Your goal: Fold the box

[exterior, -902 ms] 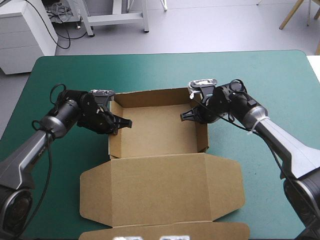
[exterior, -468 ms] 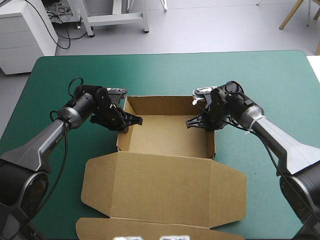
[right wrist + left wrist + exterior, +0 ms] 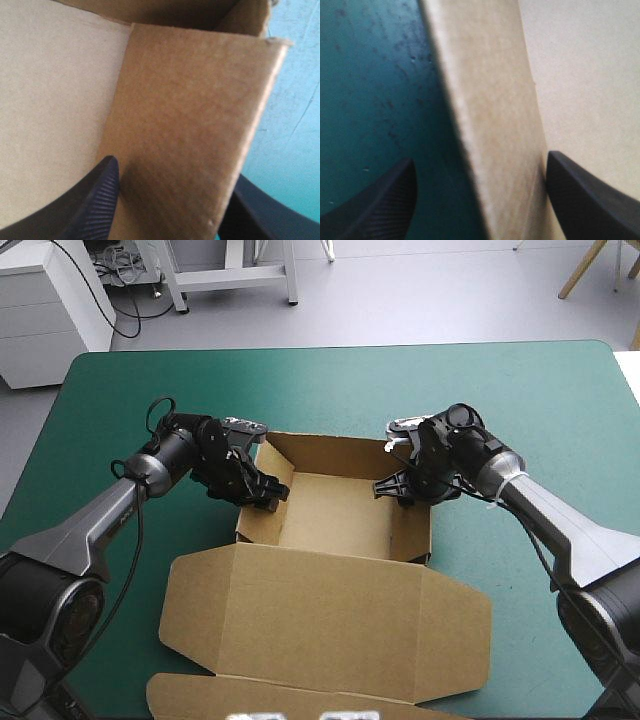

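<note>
You are working on the side walls of the brown box. The left gripper and right gripper each stand spread astride one wall. Next, I think, pinch each wall and tuck it in.

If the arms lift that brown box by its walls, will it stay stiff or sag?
Probably light: the box is thin, empty brown board. Its walls likely flex where the left gripper and right gripper straddle them. The flat lid would probably droop at its crease.
</note>
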Action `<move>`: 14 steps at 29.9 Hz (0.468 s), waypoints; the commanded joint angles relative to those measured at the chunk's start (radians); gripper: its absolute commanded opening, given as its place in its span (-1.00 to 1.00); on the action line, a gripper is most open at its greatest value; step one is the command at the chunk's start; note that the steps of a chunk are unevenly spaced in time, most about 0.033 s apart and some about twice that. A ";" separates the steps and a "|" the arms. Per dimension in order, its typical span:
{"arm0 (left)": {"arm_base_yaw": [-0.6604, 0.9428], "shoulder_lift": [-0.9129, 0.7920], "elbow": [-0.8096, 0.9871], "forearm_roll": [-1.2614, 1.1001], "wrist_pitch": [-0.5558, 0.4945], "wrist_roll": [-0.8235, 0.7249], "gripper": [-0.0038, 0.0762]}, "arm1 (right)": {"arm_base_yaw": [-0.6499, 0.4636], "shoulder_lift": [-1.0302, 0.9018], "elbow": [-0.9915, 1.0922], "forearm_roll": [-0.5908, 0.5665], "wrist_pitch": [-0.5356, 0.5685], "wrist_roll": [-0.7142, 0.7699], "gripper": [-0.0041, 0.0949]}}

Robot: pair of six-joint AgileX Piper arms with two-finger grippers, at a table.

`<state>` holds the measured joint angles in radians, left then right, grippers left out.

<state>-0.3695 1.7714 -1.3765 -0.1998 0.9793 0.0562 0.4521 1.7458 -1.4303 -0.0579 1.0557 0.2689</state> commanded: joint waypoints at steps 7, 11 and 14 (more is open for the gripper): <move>-0.004 -0.046 -0.070 0.006 -0.017 0.036 0.53 | 0.002 -0.041 -0.087 -0.047 -0.005 0.023 0.15; -0.004 -0.046 -0.159 0.058 0.014 0.036 0.53 | 0.002 -0.041 -0.166 -0.076 0.021 0.020 0.15; -0.004 -0.046 -0.231 0.089 0.064 0.036 0.52 | 0.002 -0.041 -0.230 -0.141 0.080 -0.014 0.15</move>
<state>-0.3695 1.7714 -1.5220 -0.1272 1.0235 0.0923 0.4521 1.7523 -1.5803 -0.1264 1.0998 0.2901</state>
